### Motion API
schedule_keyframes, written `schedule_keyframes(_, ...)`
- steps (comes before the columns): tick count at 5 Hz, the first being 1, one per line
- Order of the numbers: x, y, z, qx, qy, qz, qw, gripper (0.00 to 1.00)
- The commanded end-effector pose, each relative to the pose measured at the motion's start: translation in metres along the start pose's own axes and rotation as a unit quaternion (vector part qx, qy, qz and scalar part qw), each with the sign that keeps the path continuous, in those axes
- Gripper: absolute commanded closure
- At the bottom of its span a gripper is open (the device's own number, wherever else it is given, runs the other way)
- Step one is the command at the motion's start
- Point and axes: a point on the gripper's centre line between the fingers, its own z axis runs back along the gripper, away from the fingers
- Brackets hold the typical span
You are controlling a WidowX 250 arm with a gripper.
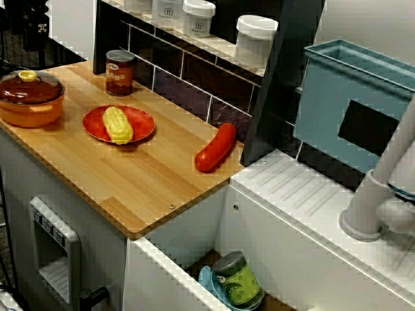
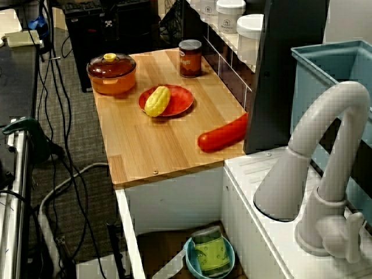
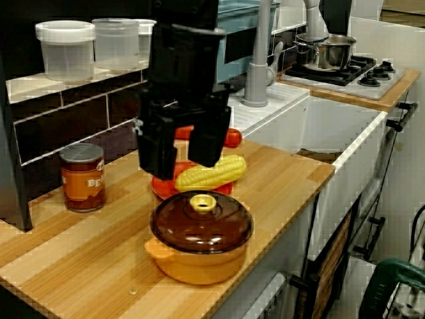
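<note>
- Logging end effector (image 3: 182, 168) state: fingers (image 3: 158, 153) spread wide, nothing between them. The red of the plate (image 3: 163, 187) and sausage (image 3: 232, 137) shows through the gap. It is seen up close only in the view from the pot end.
- In that view it hangs in front of the corn cob (image 3: 216, 171) and plate, with the lidded pot (image 3: 199, 246) lower and nearer the camera. The view from above and the view from the sink side show it only small and far off, so its height over the worktop (image 1: 130, 181) cannot be told.
- The cob lies on its side in the middle of the plate, near the upright can (image 1: 119, 72) and well apart from the sausage.
- Judgement: the plate's shallow dish keeps the round cob from rolling, and the can stands by the tiled wall, out of the way.
- Cob long axis: flat and slanted across the planks. One end points toward the can and wall, the other toward the front edge. Which end is the tip cannot be told.
- As seen from the pot end, the finger gap runs roughly along the cob.
</note>
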Motion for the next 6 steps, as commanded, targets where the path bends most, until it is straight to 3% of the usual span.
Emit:
schedule_keyframes(1, -0.02, 0.002, 0.0, 0.039, -0.023, -0.009, 0.9989, 0.0)
schedule_keyframes(6, -0.005, 0.002, 0.003, 0.008, -0.011, 0.033, 0.9994, 0.0)
